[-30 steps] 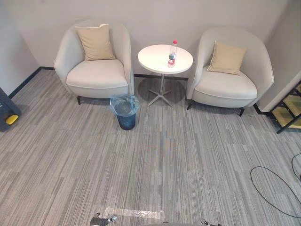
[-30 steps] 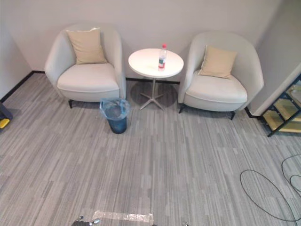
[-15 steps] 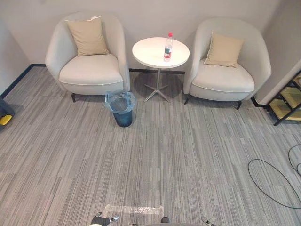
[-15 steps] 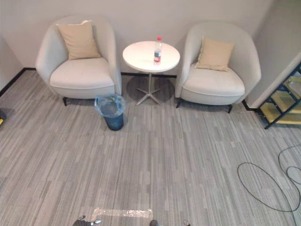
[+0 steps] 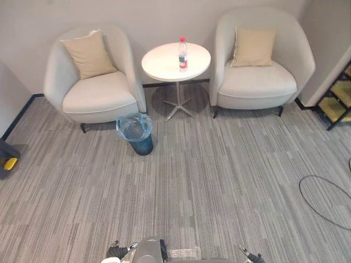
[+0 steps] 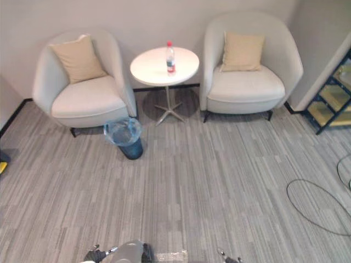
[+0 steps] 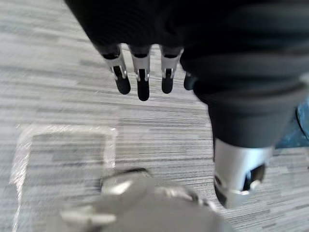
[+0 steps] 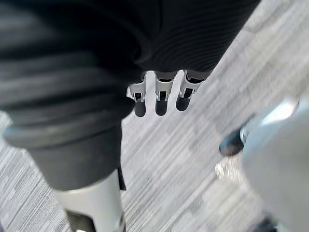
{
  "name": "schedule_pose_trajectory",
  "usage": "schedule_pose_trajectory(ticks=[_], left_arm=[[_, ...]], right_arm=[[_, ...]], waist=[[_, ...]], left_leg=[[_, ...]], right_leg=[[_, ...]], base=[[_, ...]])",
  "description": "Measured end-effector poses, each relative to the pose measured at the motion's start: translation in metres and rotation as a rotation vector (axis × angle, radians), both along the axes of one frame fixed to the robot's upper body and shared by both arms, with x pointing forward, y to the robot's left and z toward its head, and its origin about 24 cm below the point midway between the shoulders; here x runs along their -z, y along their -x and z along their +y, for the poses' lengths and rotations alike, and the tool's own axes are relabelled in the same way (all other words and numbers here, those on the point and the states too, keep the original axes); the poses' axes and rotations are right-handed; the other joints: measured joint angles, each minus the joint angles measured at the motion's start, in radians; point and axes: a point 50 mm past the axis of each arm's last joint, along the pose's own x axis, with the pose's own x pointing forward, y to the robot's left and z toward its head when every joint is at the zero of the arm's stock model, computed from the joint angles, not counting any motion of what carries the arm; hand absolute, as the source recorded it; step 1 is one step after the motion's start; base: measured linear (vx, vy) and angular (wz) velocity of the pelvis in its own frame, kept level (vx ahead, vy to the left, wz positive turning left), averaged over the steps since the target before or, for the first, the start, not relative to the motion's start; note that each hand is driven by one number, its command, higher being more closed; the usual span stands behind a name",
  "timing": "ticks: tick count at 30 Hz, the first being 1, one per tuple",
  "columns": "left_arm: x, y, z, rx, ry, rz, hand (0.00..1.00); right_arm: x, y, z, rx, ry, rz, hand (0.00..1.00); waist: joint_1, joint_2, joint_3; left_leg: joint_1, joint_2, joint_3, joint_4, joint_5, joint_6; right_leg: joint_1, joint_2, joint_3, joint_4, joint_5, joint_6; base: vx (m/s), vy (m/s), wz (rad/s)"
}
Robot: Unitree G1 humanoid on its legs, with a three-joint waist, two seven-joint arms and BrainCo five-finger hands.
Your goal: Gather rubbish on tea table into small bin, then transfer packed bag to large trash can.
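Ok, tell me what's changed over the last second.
Nothing was moved, grasped or let go; the whole view shifted, so the camera moved. The bottle still stands on the table, the bin stays by the chair, and the left hand and right hand hang open, holding nothing.

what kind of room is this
Probably an office lounge or waiting corner. Two cushioned armchairs flank a round white tea table with a bottle standing on it, and a small bin lined with a blue bag stands on the grey carpet.
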Motion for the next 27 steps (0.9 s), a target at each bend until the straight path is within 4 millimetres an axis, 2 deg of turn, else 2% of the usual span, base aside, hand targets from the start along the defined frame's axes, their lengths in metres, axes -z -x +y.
schedule_pose_trajectory(ticks=[2,3,4,5,6,7,9,10,12,13,15,16,17,18,19,20,21,22,23,24,26,27], left_arm=[[-0.001,0.003,0.011,-0.018,-0.024,0.006,0.0],[-0.001,0.002,0.011,-0.019,-0.026,0.006,0.0],[-0.002,0.003,0.013,-0.014,-0.031,0.009,0.0],[-0.002,0.001,0.013,-0.002,-0.034,0.008,0.0],[-0.003,-0.004,0.013,0.005,-0.034,-0.003,0.0],[-0.004,-0.011,0.009,0.027,-0.028,-0.017,0.0],[-0.005,-0.021,0.005,0.035,-0.02,-0.039,0.0],[-0.005,-0.027,-0.001,0.04,-0.005,-0.055,0.0],[-0.004,-0.034,-0.017,0.041,0.034,-0.072,0.0],[-0.004,-0.035,-0.022,0.043,0.049,-0.074,0.0],[-0.004,-0.036,-0.027,0.041,0.061,-0.082,0.0],[-0.004,-0.035,-0.025,0.03,0.061,-0.083,0.0],[-0.004,-0.037,-0.026,-0.015,0.07,-0.091,0.0],[-0.002,-0.033,-0.029,-0.045,0.088,-0.08,0.0],[-0.001,-0.032,-0.031,-0.057,0.097,-0.079,0.0],[-0.001,-0.033,-0.036,-0.061,0.108,-0.082,0.0],[-0.002,-0.036,-0.036,-0.064,0.109,-0.095,0.0],[-0.003,-0.038,-0.035,-0.078,0.109,-0.103,0.0],[-0.004,-0.04,-0.032,-0.093,0.106,-0.115,0.0],[-0.006,-0.043,-0.03,-0.093,0.1,-0.131,0.0],[-0.009,-0.047,-0.028,-0.088,0.093,-0.151,0.0],[-0.009,-0.048,-0.029,-0.081,0.093,-0.155,0.0]], right_arm=[[0.003,0.003,0.011,-0.019,-0.027,0.016,0.0],[0.003,0.003,0.013,-0.022,-0.031,0.013,0.0],[0.003,0.004,0.012,-0.024,-0.031,0.016,0.0],[0.003,0.005,0.013,-0.024,-0.035,0.014,0.0],[0.002,0.004,0.012,-0.024,-0.031,0.006,0.0],[0.0,0.0,0.008,-0.043,-0.009,-0.014,0.0],[-0.002,-0.002,0.006,-0.058,0.004,-0.025,0.0],[-0.003,-0.005,0.005,-0.06,0.008,-0.039,0.0],[-0.004,-0.01,0.006,-0.066,0.004,-0.054,0.0],[-0.005,-0.012,0.006,-0.068,0.002,-0.06,0.0],[-0.004,-0.012,0.007,-0.065,-0.003,-0.06,0.0],[-0.003,-0.01,0.008,-0.063,-0.008,-0.05,0.0],[-0.002,-0.01,0.009,-0.06,-0.018,-0.044,0.0],[-0.004,-0.015,0.002,-0.074,0.003,-0.051,0.0],[-0.005,-0.017,0.0,-0.079,0.009,-0.054,0.0],[-0.005,-0.017,-0.002,-0.086,0.02,-0.053,0.0],[-0.006,-0.017,-0.004,-0.091,0.029,-0.053,0.0],[-0.006,-0.016,-0.005,-0.099,0.031,-0.048,0.0],[-0.005,-0.016,-0.003,-0.119,0.031,-0.043,0.0],[-0.005,-0.016,0.0,-0.133,0.03,-0.041,0.0],[-0.005,-0.018,0.002,-0.143,0.03,-0.041,0.0],[-0.005,-0.019,0.002,-0.14,0.03,-0.041,0.0]], waist=[[0.012,-0.055,-0.031],[0.016,-0.059,-0.031],[0.015,-0.07,-0.031],[0.006,-0.071,-0.032],[0.0,-0.069,-0.029],[-0.004,-0.055,-0.02],[-0.011,-0.045,-0.014],[-0.018,-0.037,-0.009],[-0.035,-0.041,-0.007],[-0.039,-0.039,-0.007],[-0.041,-0.04,-0.006],[-0.04,-0.049,-0.008],[-0.037,-0.051,0.001],[-0.03,-0.016,0.006],[-0.033,-0.004,0.006],[-0.035,0.014,0.011],[-0.036,0.025,0.016],[-0.036,0.027,0.018],[-0.034,0.014,0.029],[-0.026,0.007,0.034],[-0.022,-0.001,0.039],[-0.021,0.0,0.039]], left_leg=[[0.025,-0.027,0.071,0.019,-0.074,0.006],[0.04,-0.029,0.087,0.015,-0.077,0.017],[0.112,-0.05,0.109,-0.019,-0.096,0.033],[0.173,-0.066,0.116,-0.052,-0.106,0.043],[0.207,-0.072,0.116,-0.07,-0.112,0.044],[0.296,-0.079,0.111,-0.116,-0.12,0.043],[0.36,-0.078,0.109,-0.149,-0.12,0.043],[0.409,-0.075,0.104,-0.172,-0.12,0.043],[0.456,-0.057,0.1,-0.175,-0.12,0.043],[0.471,-0.042,0.093,-0.175,-0.12,0.043],[0.496,-0.017,0.077,-0.176,-0.131,0.024],[0.507,-0.018,0.067,-0.175,-0.144,0.004],[0.548,-0.005,0.034,-0.17,-0.177,-0.04],[0.553,0.031,0.033,-0.151,-0.176,-0.043],[0.544,0.044,0.026,-0.122,-0.176,-0.043],[0.498,0.072,0.022,-0.021,-0.176,-0.043],[0.437,0.096,0.018,0.126,-0.164,-0.06],[0.382,0.122,0.02,0.249,-0.133,-0.066],[0.295,0.17,0.025,0.45,-0.075,-0.055],[0.237,0.204,0.045,0.573,-0.111,-0.054],[0.147,0.218,0.088,0.629,-0.164,-0.051],[0.124,0.218,0.101,0.612,-0.174,-0.049]], right_leg=[[-0.044,-0.046,0.025,0.128,-0.018,0.025],[-0.062,-0.052,0.029,0.181,-0.017,0.032],[-0.119,-0.063,0.027,0.357,-0.001,0.103],[-0.18,-0.074,0.021,0.523,0.029,0.193],[-0.214,-0.079,0.016,0.626,0.04,0.214],[-0.304,-0.099,-0.048,0.819,0.037,0.204],[-0.363,-0.123,-0.116,0.871,0.022,0.169],[-0.396,-0.132,-0.161,0.85,-0.001,0.128],[-0.442,-0.129,-0.218,0.723,-0.018,0.091],[-0.458,-0.118,-0.239,0.628,-0.007,0.076],[-0.469,-0.085,-0.253,0.42,0.084,0.047],[-0.457,-0.071,-0.239,0.325,0.178,0.02],[-0.448,-0.057,-0.239,0.313,0.227,0.0],[-0.435,-0.036,-0.253,0.321,0.205,-0.016],[-0.424,-0.029,-0.262,0.309,0.187,-0.016],[-0.397,-0.013,-0.28,0.289,0.167,-0.027],[-0.362,0.0,-0.296,0.263,0.155,-0.033],[-0.331,0.007,-0.309,0.241,0.145,-0.04],[-0.269,0.017,-0.316,0.207,0.128,-0.049],[-0.214,0.021,-0.323,0.186,0.105,-0.06],[-0.139,0.021,-0.331,0.151,0.074,-0.067],[-0.124,0.02,-0.335,0.139,0.078,-0.055]], base=[[0.51,0.277,-0.8],[0.49,0.224,-0.74],[0.45,0.239,-0.51],[0.45,0.238,-0.39],[0.52,0.246,-0.09],[0.42,0.171,-0.05],[0.35,0.102,0.01],[0.37,0.034,0.11],[0.43,-0.041,0.24],[0.43,-0.138,0.32],[0.39,-0.182,0.3],[0.44,-0.26,0.2],[0.52,-0.309,0.06],[0.41,-0.265,0.04],[0.38,-0.253,0.07],[0.37,-0.272,0.24],[0.36,-0.272,0.28],[0.35,-0.259,0.38],[0.32,-0.215,0.29],[0.38,-0.228,0.22],[0.27,-0.135,0.1],[0.21,-0.072,-0.03]])
